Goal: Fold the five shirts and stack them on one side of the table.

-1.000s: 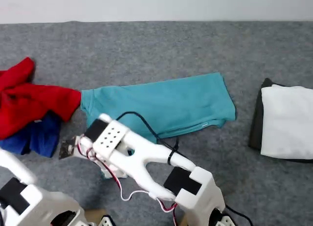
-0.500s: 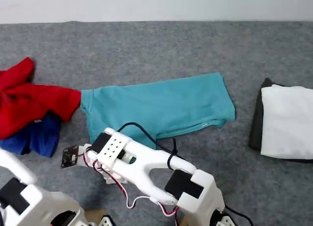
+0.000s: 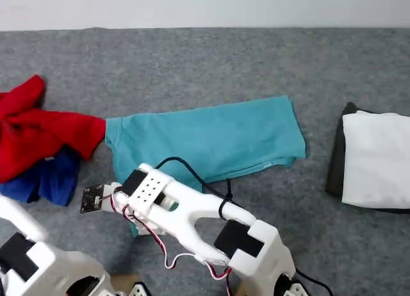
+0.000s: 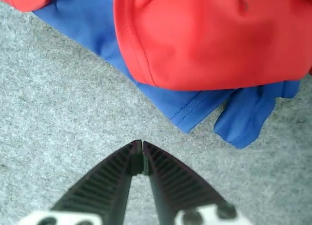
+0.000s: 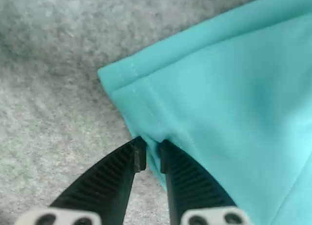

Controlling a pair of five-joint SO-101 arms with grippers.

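We count five shirts on the tabletop (image 3: 211,59). One teal shirt (image 3: 211,139) lies folded in half lengthwise, with one red shirt (image 3: 38,132) over one blue shirt (image 3: 48,180) to its left. To its right, one white shirt (image 3: 378,158) lies on one dark shirt (image 3: 336,158). Our right tool (image 5: 150,149) pinches the teal shirt's hem corner. Our left tool (image 4: 142,154) is closed and empty, left of the teal shirt beside the blue one.

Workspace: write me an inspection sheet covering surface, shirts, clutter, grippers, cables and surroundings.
Surface: table covered in grey carpet.
Job's things: teal shirt folded in half lengthwise mid-table; red shirt crumpled over blue shirt at one end; white shirt folded on black shirt at the other end.
Clutter: nothing seen.
Grippers: right gripper pinches the teal shirt's hem corner; left gripper shut, empty, above carpet beside the blue shirt.
Cables: black cable and red and white wires run along the right arm.
Surroundings: white wall behind the table.
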